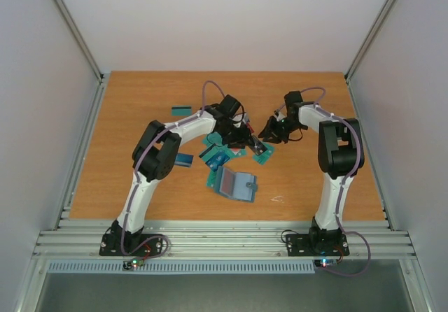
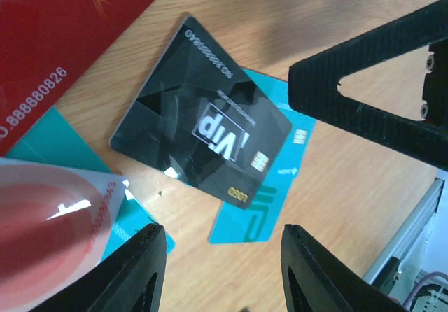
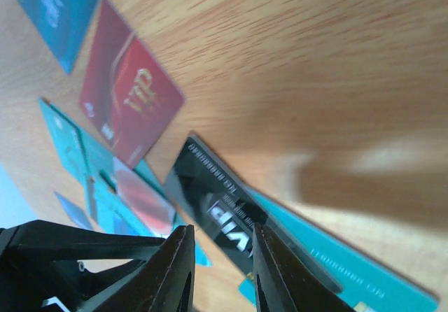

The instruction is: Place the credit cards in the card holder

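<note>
Centrally, credit cards lay strewn on the bench; the left claw hung half-open, empty, over a black card, the card holder lay open nearby, and the right claw, narrowly parted, gripped nothing.

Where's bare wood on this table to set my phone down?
Bare wood runs along the far edge of the table, behind both arms. The left side, outside the left arm, is free, as is the patch between the open card holder and the right arm. The middle is crowded: credit cards overlap there.
</note>
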